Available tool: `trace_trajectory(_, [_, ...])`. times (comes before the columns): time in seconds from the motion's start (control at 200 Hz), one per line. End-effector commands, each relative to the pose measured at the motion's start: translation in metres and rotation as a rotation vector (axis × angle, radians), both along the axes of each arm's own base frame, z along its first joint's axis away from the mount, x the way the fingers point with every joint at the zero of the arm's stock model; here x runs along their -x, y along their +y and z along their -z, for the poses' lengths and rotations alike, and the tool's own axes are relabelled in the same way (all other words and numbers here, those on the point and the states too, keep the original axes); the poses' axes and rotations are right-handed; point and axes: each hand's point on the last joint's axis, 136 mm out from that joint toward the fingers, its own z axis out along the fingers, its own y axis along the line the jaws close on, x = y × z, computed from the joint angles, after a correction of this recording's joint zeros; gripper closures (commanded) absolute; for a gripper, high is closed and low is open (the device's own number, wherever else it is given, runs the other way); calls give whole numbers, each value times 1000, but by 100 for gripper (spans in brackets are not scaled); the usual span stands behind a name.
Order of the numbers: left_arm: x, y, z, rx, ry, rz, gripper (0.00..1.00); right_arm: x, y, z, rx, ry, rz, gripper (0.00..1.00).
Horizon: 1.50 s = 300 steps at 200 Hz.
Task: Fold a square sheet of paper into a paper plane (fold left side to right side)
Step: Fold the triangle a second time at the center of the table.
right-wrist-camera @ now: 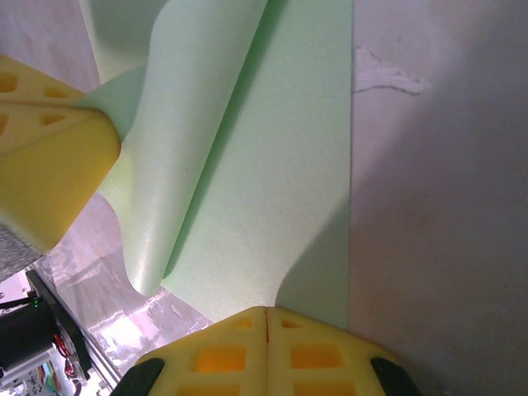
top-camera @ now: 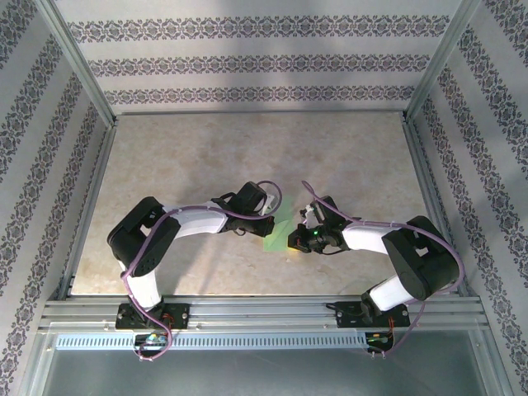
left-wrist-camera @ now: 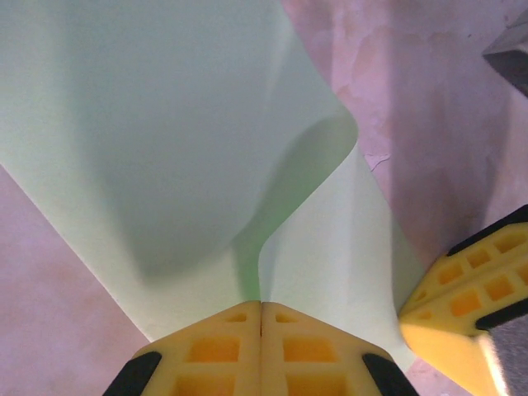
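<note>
Left gripper [left-wrist-camera: 261, 309] pinches green sheet [left-wrist-camera: 165, 124] over beige, perhaps marble tabletop [left-wrist-camera: 429, 132].

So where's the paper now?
Near the top view's centre, on the table, the square sheet of paper sits pinched between the left gripper and the right gripper.

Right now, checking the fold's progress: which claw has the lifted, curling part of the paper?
The left claw, pinching the square sheet of paper where it curls up; the right claw is shut at the part lying flat.
</note>
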Motion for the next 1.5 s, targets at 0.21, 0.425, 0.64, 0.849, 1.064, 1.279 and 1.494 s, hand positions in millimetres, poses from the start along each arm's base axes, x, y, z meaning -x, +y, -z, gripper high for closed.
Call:
trace_trajectory(0.21, [-17,1,-2,-5,-45,4,100,17,-13,26,94,85,-8,100])
trace_trajectory(0.425, [-21,4,-2,-14,-56,-5,100,18,-14,27,99,89,-7,100])
trace_trajectory(0.64, [-24,4,-2,-33,-58,2,100,18,-15,27,102,88,-4,100])
trace_trajectory(0.849, [-24,8,0,-51,-64,0,100,19,-15,26,102,86,-6,100])
trace_trajectory(1.064, [-20,12,3,-60,-56,1,100,19,-15,27,103,88,-8,100])
trace_trajectory(1.279, [-13,9,3,-28,-42,17,100,18,-14,27,103,86,-9,100])
trace_trajectory(1.494, [-10,12,1,-13,-54,11,100,18,-14,27,101,91,-12,100])
